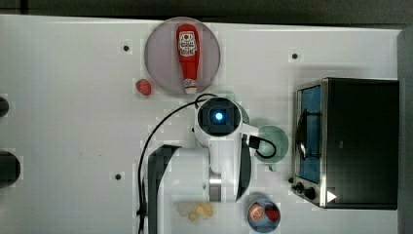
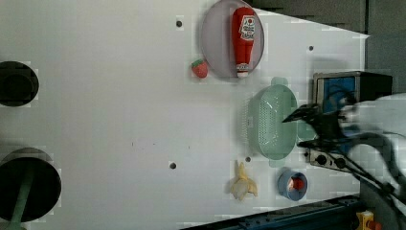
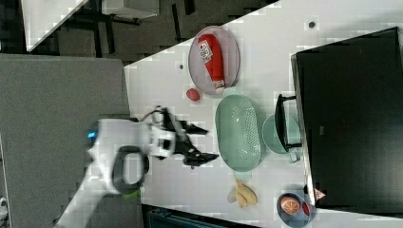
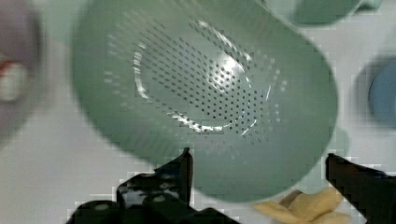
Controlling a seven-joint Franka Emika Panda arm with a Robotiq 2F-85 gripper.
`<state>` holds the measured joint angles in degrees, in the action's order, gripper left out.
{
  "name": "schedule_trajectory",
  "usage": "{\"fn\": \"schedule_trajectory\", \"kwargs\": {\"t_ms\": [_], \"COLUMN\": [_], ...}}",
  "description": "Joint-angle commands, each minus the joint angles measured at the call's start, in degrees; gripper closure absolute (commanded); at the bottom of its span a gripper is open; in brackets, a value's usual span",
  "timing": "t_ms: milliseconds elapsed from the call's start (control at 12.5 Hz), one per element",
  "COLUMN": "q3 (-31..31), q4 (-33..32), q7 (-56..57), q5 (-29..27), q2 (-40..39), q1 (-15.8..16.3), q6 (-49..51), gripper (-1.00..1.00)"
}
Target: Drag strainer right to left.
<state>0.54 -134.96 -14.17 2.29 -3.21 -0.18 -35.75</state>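
Note:
The strainer, a pale mint-green oval dotted with small holes, stands on the white table between the grey plate and the banana. My gripper hangs above it with its black fingers spread wide and nothing between them. In the left view the gripper is over the strainer at the side nearest the oven. The wrist view looks down into the strainer, with the gripper straddling one long rim. In the top view my arm's wrist covers most of the strainer.
A mint-green mug stands between the strainer and the black toaster oven. A ketchup bottle lies on a grey plate, with a strawberry beside it. A banana and a blue bowl of fruit sit nearby.

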Motion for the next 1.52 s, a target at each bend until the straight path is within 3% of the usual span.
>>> {"fn": "schedule_trajectory", "kwargs": {"t_ms": [80, 400, 720, 960, 1520], "q3": [-0.14, -2.22, -3.31, -4.40, -9.71], "q4": [-0.40, -0.61, -1.32, -2.39, -2.12], "q7": [-11.45, -25.30, -28.87, -33.31, -36.54], "q5": [-0.84, -0.84, -0.95, -0.95, -2.62], "q2": [0.87, -8.98, -15.96, -17.51, -17.53], "q1": [-0.80, -0.58, -0.37, -0.07, 1.54], "q6": [-8.27, -18.44, -25.95, -31.02, -30.80], "gripper": [-1.00, -1.00, -1.00, -1.00, -1.00]}}
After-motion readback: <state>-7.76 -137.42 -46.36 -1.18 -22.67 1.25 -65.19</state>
